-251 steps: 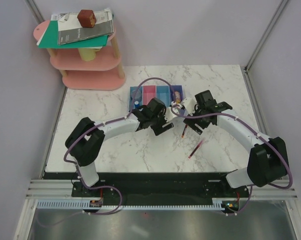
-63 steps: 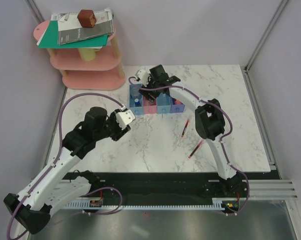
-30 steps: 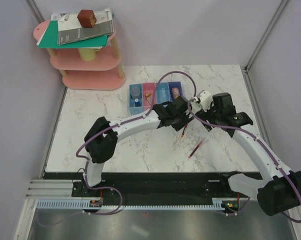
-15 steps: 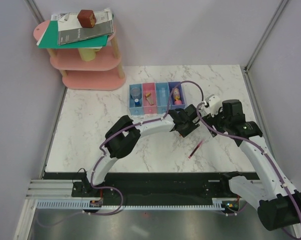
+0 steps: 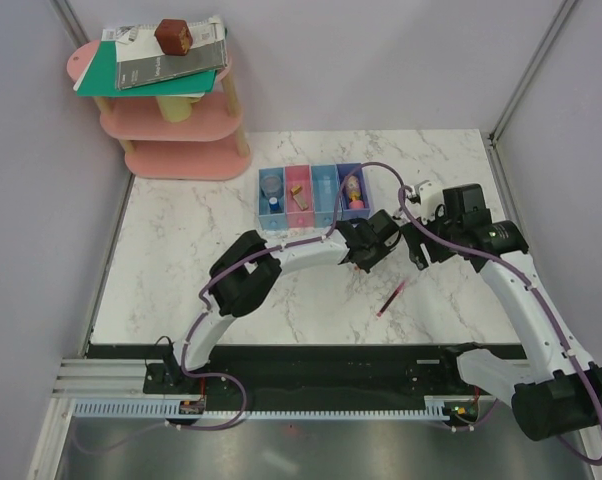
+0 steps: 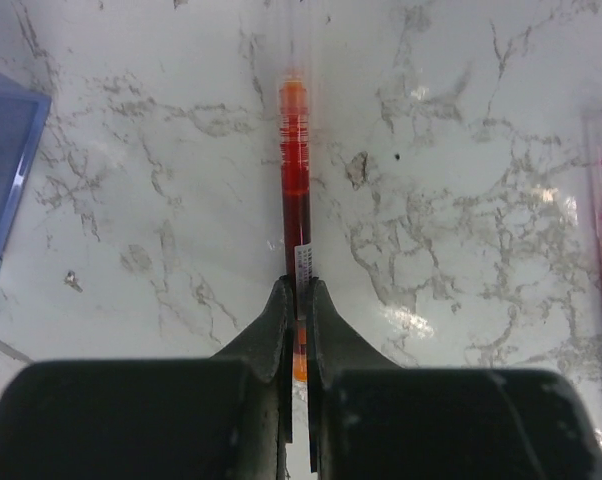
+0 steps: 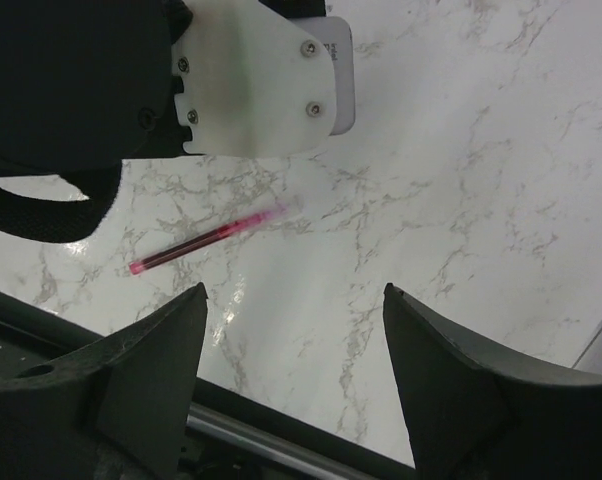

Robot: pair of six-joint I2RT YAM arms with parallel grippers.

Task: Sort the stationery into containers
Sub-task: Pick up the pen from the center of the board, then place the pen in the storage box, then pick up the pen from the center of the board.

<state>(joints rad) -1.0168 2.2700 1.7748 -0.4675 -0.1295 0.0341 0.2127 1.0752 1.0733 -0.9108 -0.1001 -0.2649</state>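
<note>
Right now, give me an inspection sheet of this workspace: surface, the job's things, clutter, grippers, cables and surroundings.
Surface: marble table, white with grey veins.
Job's things: four joined bins, three with small items in them; held red pen; loose red pen lying on the table.
Clutter: nothing seen.
Grippers: left gripper shut on the held red pen; right gripper open, empty.
Cables: purple cables run along both arms, one loop beside the bins' right end.
Surroundings: pink shelf at the far left, with books and a brown cube on top.
</note>
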